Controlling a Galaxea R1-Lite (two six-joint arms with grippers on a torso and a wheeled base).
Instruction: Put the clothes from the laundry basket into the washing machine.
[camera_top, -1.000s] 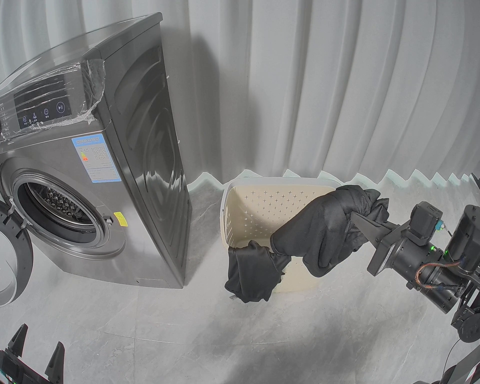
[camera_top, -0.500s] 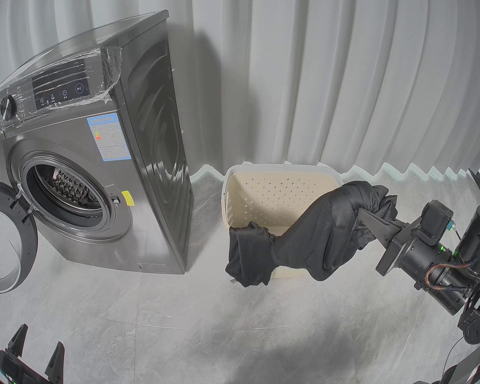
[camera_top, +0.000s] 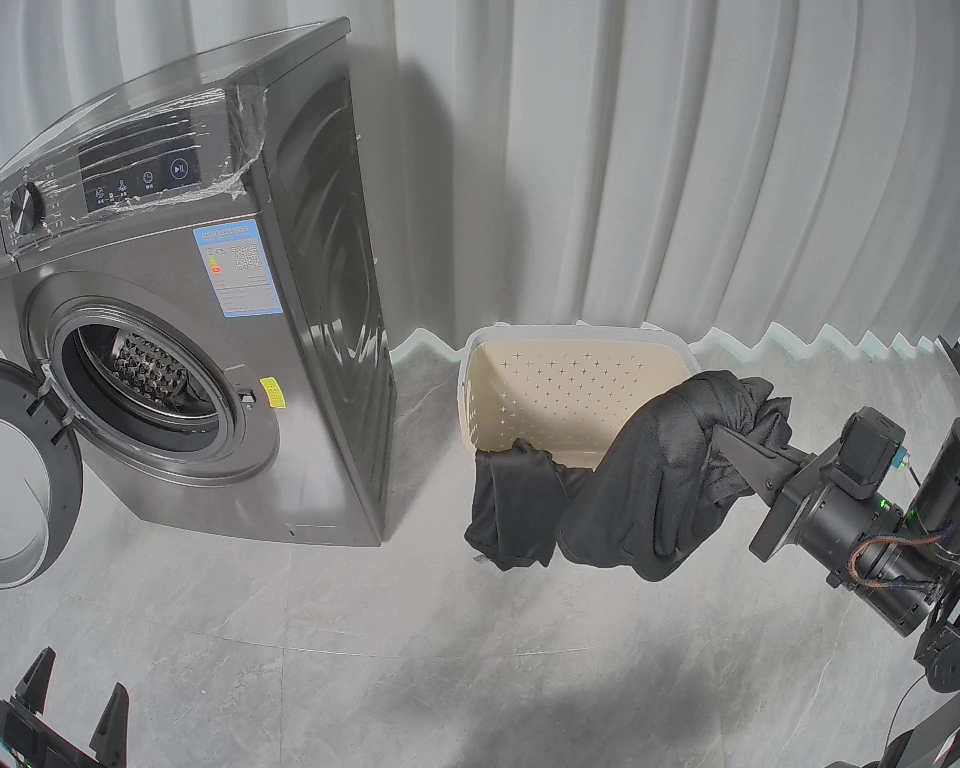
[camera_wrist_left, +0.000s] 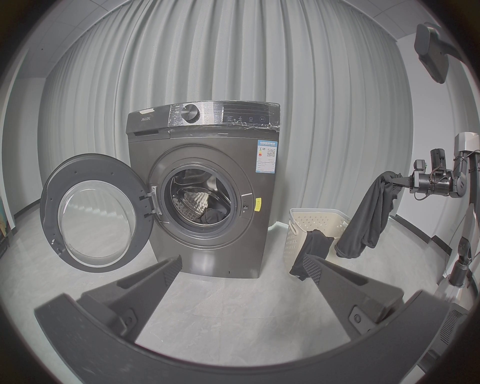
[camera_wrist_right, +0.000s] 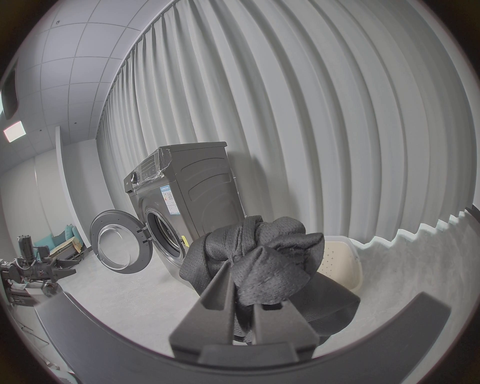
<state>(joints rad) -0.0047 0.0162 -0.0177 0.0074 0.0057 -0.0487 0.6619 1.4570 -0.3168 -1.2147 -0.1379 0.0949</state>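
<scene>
The grey washing machine (camera_top: 200, 330) stands on the left with its round door (camera_top: 30, 470) swung open; dark cloth (camera_wrist_left: 212, 216) lies in the drum. The cream laundry basket (camera_top: 570, 375) sits to its right by the curtain. My right gripper (camera_top: 725, 440) is shut on a bunched black garment (camera_top: 660, 480), held above the basket's front right. The garment's lower end (camera_top: 515, 500) hangs free in front of the basket; another black cloth drapes over the basket's front rim. In the right wrist view the right gripper (camera_wrist_right: 245, 300) pinches the garment (camera_wrist_right: 260, 255). My left gripper (camera_top: 80, 675) is open and empty, low and in front of the washer (camera_wrist_left: 210, 190).
White pleated curtains (camera_top: 650, 160) run behind the washer and basket. Grey tiled floor (camera_top: 400, 640) lies open between the left gripper, the washer and the basket. The open door sticks out to the washer's left (camera_wrist_left: 95, 210).
The whole head picture has shifted, so the camera has moved; more of the washer's front shows. The held garment now hangs a little further out in front of the basket.
</scene>
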